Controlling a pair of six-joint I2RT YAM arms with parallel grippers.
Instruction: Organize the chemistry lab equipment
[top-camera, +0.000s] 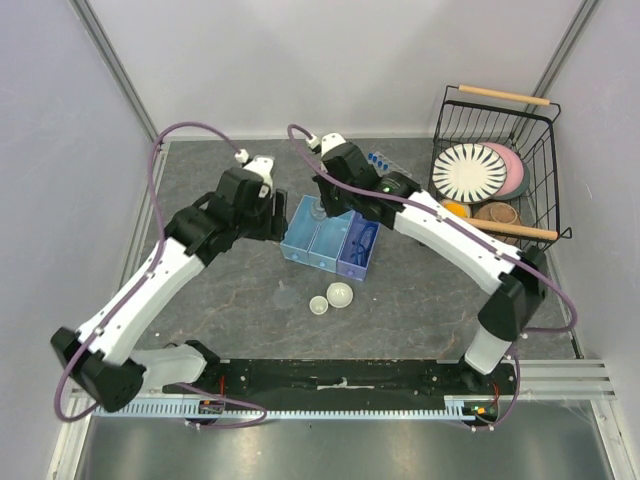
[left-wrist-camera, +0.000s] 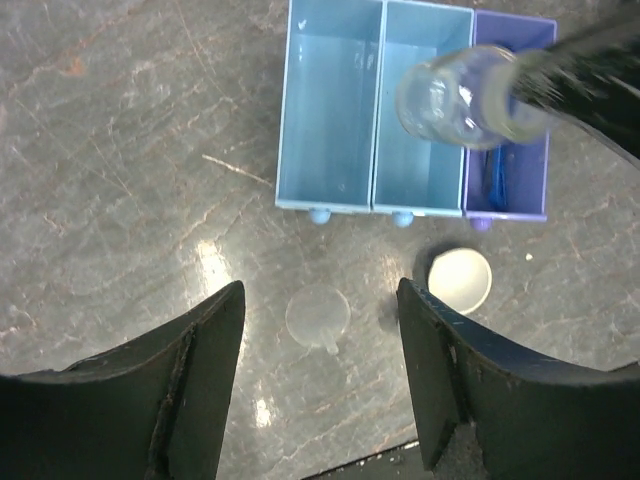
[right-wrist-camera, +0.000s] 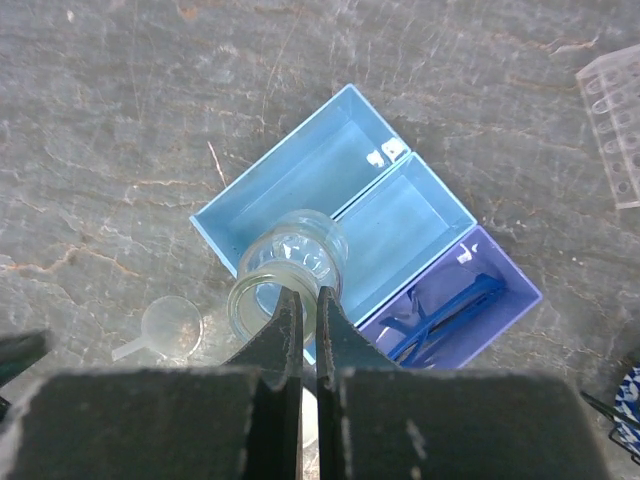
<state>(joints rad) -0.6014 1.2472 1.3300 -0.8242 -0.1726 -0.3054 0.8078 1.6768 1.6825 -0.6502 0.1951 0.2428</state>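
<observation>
Right gripper (right-wrist-camera: 308, 292): fingers pinched nearly together on the rim wall of a clear jar (right-wrist-camera: 295, 250), so it's gripping it. The jar hangs roughly upright, mouth toward the wrist camera. Left gripper (left-wrist-camera: 320, 290): fingers spread wide, nothing between them, touching nothing, hovering above the table (left-wrist-camera: 120, 150). Hard to read: the jar hangs over the row of three bins, but the views disagree. Right wrist puts it over the near end of the first light blue bin (right-wrist-camera: 300, 170) and the middle light blue bin (right-wrist-camera: 410, 225). Left wrist puts it nearer the seam between the middle bin and the purple bin (right-wrist-camera: 515, 290). Probably the middle one, can't confirm. From above, the right fingertips are mostly hidden under the wrist. The tube rack (right-wrist-camera: 612, 120) is cut off by the frame edge in the right wrist view. Its blue-capped tubes (top-camera: 378, 158) show only as small specks from above, beyond the bins. Blue glasses (right-wrist-camera: 440, 310) lie inside the purple bin, just beside the right fingers. A small clear scoop (left-wrist-camera: 318, 315) lies on the table directly under the open left gripper. One white dish (left-wrist-camera: 460, 280) is just right of it, and a second white dish (top-camera: 319, 305) sits next to that one in the top view, both outside the bins.
</observation>
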